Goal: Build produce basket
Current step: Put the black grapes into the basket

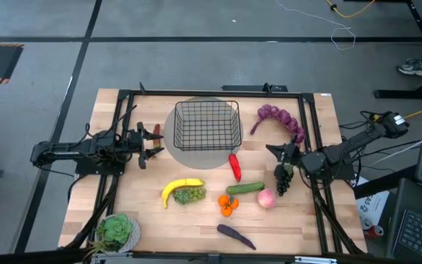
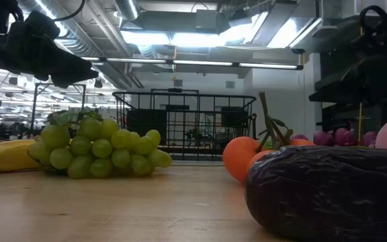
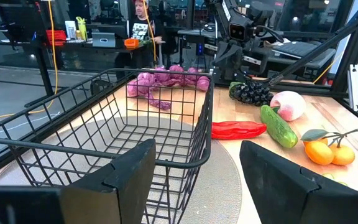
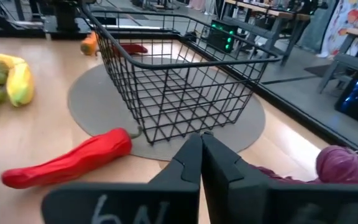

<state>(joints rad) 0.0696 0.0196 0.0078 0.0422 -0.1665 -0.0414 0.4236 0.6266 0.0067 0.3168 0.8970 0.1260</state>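
The black wire basket stands on a round grey disc at the table's far middle. My left gripper is open and empty just left of the basket. My right gripper is right of the basket and shut, with a dark purple grape bunch on the table beneath it. On the table lie a red chili, a cucumber, a peach, oranges, a banana, green grapes, an eggplant and a light purple bunch. My right gripper has its fingers shut together on nothing, pointing nearly level toward the basket. The dark grape bunch lies on the table below the fingers.
A potted green plant stands at the near left corner. A black frame runs around the table's edges. In the low view the eggplant and the green grapes lie close to the camera. A person shows in the room beyond.
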